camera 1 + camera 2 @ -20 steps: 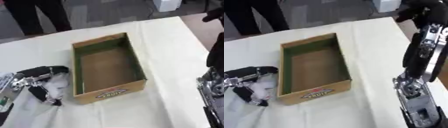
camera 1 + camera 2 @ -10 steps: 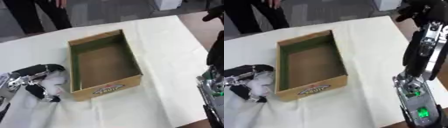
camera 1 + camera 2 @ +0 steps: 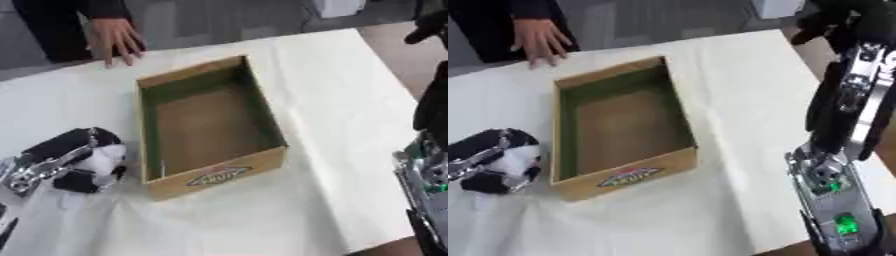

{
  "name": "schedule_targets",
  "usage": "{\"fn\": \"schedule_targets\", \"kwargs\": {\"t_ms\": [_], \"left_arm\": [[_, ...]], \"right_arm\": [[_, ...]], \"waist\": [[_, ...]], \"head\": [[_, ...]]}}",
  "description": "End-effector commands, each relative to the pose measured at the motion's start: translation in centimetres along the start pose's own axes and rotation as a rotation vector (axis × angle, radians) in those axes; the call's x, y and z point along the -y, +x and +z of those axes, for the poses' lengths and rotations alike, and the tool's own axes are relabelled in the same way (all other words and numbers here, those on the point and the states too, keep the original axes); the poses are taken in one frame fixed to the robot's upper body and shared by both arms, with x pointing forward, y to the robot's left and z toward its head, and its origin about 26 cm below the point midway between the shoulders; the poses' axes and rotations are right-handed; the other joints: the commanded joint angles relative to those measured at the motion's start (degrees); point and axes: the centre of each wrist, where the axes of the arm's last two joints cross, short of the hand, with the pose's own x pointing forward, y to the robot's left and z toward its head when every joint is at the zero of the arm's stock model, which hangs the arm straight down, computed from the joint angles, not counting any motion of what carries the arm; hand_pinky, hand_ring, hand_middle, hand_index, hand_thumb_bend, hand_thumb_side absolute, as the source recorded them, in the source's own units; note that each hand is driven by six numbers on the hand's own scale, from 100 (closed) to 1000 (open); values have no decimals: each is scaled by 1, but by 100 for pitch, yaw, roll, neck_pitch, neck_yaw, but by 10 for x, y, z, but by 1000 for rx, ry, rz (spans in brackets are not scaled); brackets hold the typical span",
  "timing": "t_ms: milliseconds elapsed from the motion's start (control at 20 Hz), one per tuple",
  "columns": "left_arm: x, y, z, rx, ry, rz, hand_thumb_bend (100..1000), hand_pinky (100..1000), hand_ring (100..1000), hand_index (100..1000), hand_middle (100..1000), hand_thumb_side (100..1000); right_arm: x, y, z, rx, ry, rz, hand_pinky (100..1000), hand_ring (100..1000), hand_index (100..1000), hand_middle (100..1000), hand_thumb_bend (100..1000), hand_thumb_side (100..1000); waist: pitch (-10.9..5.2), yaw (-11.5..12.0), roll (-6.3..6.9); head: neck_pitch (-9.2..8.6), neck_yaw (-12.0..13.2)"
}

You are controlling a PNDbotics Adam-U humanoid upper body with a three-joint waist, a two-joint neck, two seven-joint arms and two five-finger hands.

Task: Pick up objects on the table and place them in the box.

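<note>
An open cardboard box (image 3: 212, 176) with green inner walls and a bare brown floor stands in the middle of the white table. Just left of it, my left hand (image 3: 68, 149) lies low over the table with its black fingers curled round a white object (image 3: 108, 154). The hand sits beside the box's front left corner, outside its wall. My right arm (image 3: 836, 200) rises along the right edge, silver with green lights. A dark shape at the top right is my right hand (image 3: 833, 20), high and far from the box.
The white cloth-covered table (image 3: 332, 90) stretches right of the box and in front of it. Its right edge runs close to my right arm, with brown floor (image 3: 398, 45) beyond it.
The whole picture has shifted, so the camera moved. My left hand stays left of the box with the white object between its fingers. The right arm holds its place.
</note>
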Motion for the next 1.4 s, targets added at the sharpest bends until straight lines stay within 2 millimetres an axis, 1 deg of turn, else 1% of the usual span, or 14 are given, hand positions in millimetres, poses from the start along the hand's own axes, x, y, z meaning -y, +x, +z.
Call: {"fn": "schedule_targets", "kwargs": {"t_ms": [50, 100, 150, 350, 950, 1200, 1400], "left_arm": [[-21, 0, 5, 16, 35, -47, 100, 100, 100, 285, 127, 516], [-24, 3, 4, 25, 45, -54, 100, 100, 100, 289, 133, 515], [-26, 5, 3, 30, 54, -58, 100, 100, 100, 267, 100, 525], [-38, 13, 1, 42, 68, -62, 100, 100, 100, 230, 100, 536], [-85, 33, 3, 28, 26, -76, 100, 100, 100, 201, 100, 543], [-107, 42, 4, 41, 16, -103, 100, 100, 100, 185, 100, 543], [-119, 47, 3, 56, 21, -115, 100, 100, 100, 177, 100, 543]], "right_arm": [[3, 3, -6, 30, 1, 8, 375, 482, 646, 545, 100, 855], [3, 3, -6, 30, 2, 9, 375, 482, 646, 545, 100, 854], [3, 3, -6, 30, 2, 9, 375, 482, 646, 545, 100, 855], [3, 3, -6, 30, 2, 11, 375, 482, 646, 545, 100, 854], [7, 2, -4, 25, 6, 29, 375, 482, 646, 544, 100, 854], [10, 1, -1, 19, 12, 44, 374, 481, 646, 544, 100, 855], [12, 0, 0, 15, 14, 54, 374, 481, 646, 544, 100, 855]], "waist": [[-84, 11, -5], [-85, 11, -4], [-86, 12, -3], [-95, 19, 3], [-151, 106, 51], [-210, 170, 96], [-258, 216, 127]], "head": [[5, -9], [2, -10], [1, -8], [-6, 9], [-21, 43], [-24, 52], [-41, 70]]}}
